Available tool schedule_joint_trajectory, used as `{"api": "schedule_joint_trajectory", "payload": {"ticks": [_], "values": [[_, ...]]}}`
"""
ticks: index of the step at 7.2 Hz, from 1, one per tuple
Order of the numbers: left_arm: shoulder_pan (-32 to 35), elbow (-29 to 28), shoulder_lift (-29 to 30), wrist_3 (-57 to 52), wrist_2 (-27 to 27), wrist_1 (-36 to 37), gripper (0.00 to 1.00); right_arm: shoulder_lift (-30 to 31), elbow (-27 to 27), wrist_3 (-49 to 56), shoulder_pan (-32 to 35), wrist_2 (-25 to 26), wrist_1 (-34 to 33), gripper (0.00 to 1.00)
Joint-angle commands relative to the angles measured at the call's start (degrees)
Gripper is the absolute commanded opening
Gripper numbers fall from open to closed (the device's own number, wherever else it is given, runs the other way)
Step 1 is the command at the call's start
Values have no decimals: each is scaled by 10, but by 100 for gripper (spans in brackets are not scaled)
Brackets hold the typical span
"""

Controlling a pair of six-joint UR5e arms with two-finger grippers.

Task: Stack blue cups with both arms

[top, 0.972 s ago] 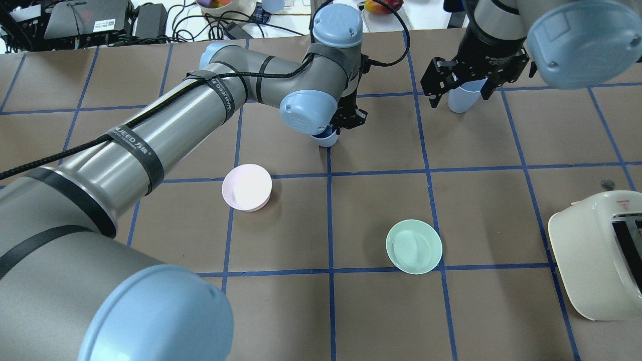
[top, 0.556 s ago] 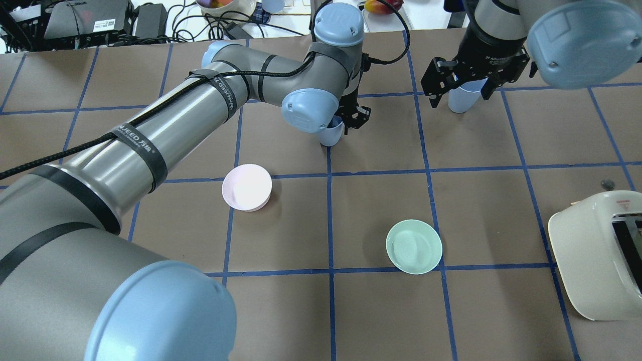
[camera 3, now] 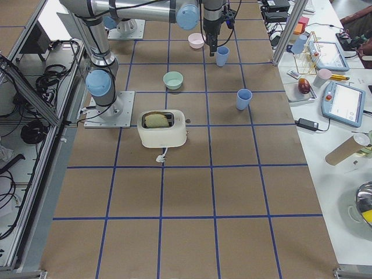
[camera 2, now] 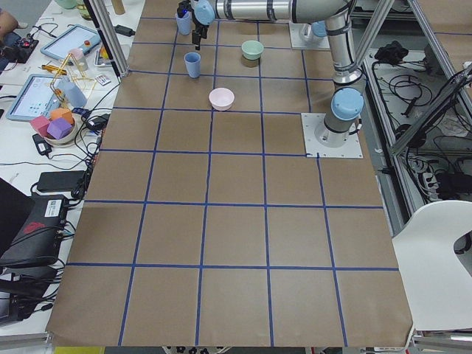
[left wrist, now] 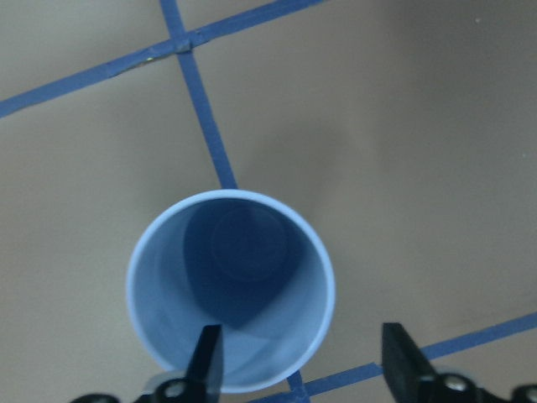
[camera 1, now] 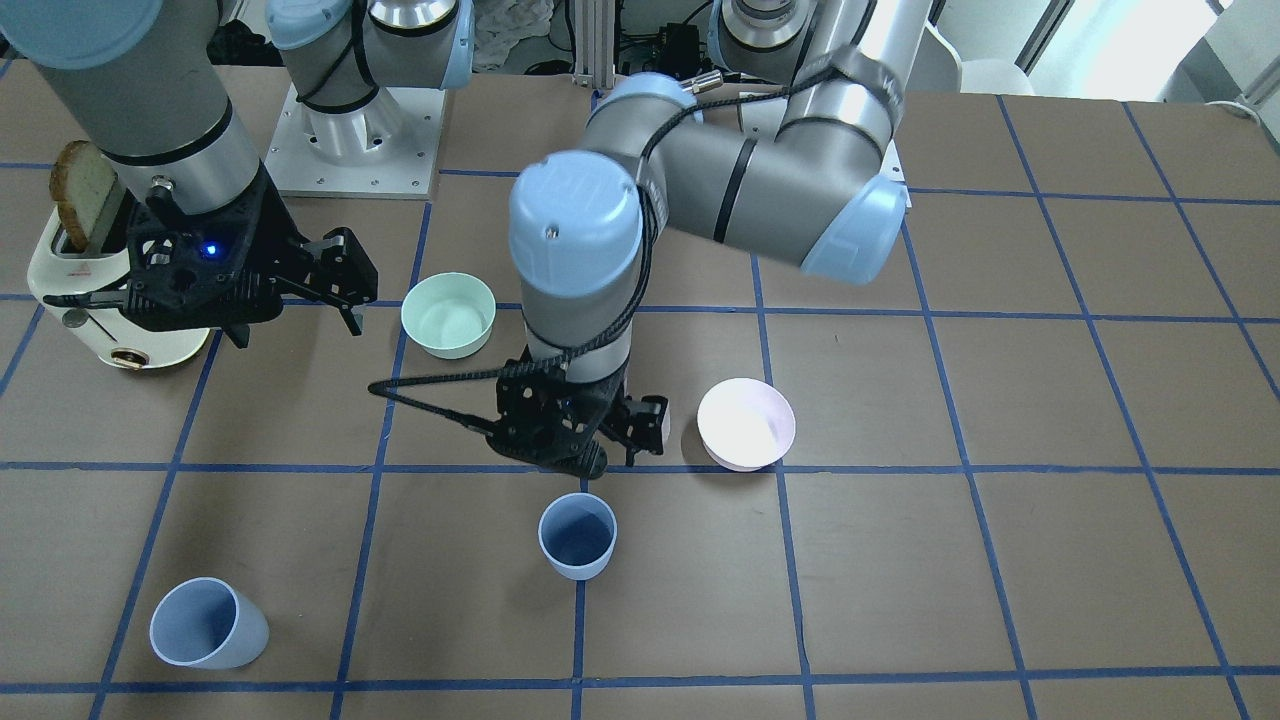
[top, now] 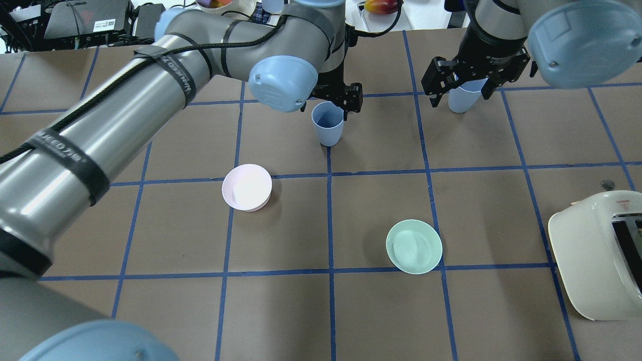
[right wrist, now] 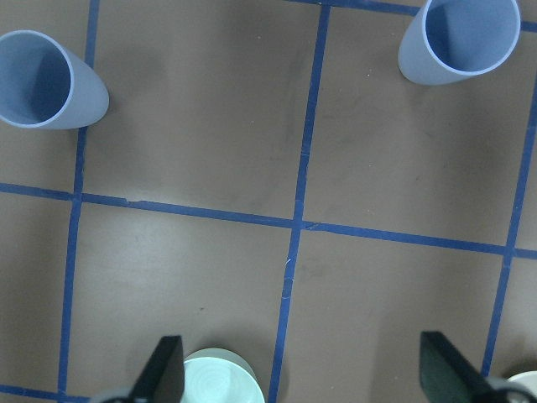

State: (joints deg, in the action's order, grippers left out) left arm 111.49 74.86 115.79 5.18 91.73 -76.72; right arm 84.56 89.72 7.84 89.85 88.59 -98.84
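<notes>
One blue cup (top: 327, 124) stands upright and free on the table at a blue tape line. It also shows in the front view (camera 1: 577, 535) and from above in the left wrist view (left wrist: 231, 290). My left gripper (left wrist: 304, 369) is open and empty, hovering just above this cup, with one finger (left wrist: 208, 361) over its rim. The second blue cup (top: 461, 99) stands far right, also seen in the front view (camera 1: 208, 622). My right gripper (top: 460, 94) is wide open and empty, held high above the table. The right wrist view shows both cups, the centre one (right wrist: 46, 80) and the right one (right wrist: 460, 38).
A pale pink bowl (top: 247, 187) sits left of centre and a mint-green bowl (top: 414, 246) right of centre, both nearer the robot than the cups. A cream toaster (top: 597, 253) holding bread stands at the right edge. Cables and clutter lie beyond the far table edge.
My left gripper has lifted off the centre cup, which was mostly hidden under it and now stands free. The right arm has not moved.
</notes>
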Motion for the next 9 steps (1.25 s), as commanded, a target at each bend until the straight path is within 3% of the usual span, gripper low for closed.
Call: {"api": "schedule_joint_trajectory", "payload": {"ticks": [1,3,5,7,9], "values": [[-5,5,-101,-1,-2,-90,100,0,-2,1,0,-1,-9,100],[-54,54,-161,-1,1,-128,100,-2,-6,1,0,-1,-14,100],[-73,149,-240,6,4,-145,100,-15,-13,1,-2,0,-49,100],[-86,217,-282,-2,-1,-71,100,-66,-87,2,-7,9,-43,100],[-144,183,-276,-7,-30,-76,100,-132,-177,9,-27,7,-2,100]]}}
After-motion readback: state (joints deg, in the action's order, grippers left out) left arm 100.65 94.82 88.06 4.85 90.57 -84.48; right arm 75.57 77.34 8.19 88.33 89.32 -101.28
